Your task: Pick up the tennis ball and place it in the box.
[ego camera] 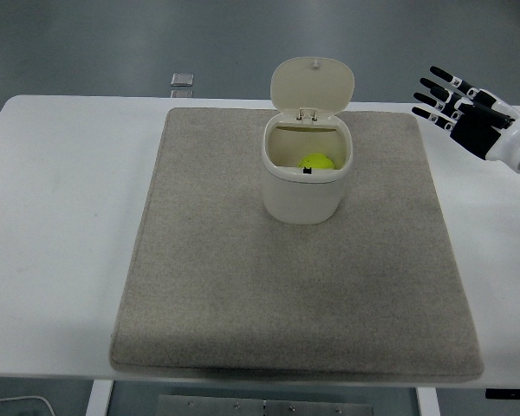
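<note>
Right hand (472, 117) raised at table's far-right edge, fingers (438, 89) spread wide, empty.

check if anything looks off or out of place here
Nothing stands out. The bin stands upright on the mat with its lid flipped open, and the tennis ball sits inside. The right robot hand is empty, fingers spread, off to the right above the table.
</note>
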Robot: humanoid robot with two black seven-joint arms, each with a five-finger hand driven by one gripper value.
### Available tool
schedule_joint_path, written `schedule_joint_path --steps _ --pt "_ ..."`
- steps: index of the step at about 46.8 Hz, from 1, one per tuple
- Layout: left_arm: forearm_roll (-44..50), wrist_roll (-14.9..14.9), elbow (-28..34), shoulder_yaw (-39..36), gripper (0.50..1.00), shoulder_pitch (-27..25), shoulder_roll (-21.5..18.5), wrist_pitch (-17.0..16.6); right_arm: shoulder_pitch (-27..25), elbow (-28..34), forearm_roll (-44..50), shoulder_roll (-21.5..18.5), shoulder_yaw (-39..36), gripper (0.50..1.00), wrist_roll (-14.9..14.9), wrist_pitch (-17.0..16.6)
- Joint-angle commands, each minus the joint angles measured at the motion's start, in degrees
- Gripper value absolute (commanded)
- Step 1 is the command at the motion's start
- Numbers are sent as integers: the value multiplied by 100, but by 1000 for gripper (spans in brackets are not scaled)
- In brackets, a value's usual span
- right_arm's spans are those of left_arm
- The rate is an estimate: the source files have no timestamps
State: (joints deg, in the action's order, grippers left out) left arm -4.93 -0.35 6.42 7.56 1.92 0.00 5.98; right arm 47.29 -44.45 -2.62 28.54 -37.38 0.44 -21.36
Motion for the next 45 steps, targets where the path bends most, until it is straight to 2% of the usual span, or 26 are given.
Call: schedule_joint_path --steps 1,9,31,36,45 --pt "0 0 0 0 992 1 0 0 -18 -3 -37 -94 -24 897 0 53" --pt "-8 0 0 0 992 1 0 0 -97 -3 -46 -217 -85 901 61 18" --pt "0 0 0 0 992 1 0 0 -106 -20 -37 -235 -112 905 88 26" --pt "0 0 0 0 992 1 0 0 -124 -20 -28 -235 -112 905 202 18" --pt "0 0 0 0 992 1 0 0 -132 -38 -28 -244 -112 907 220 -70"
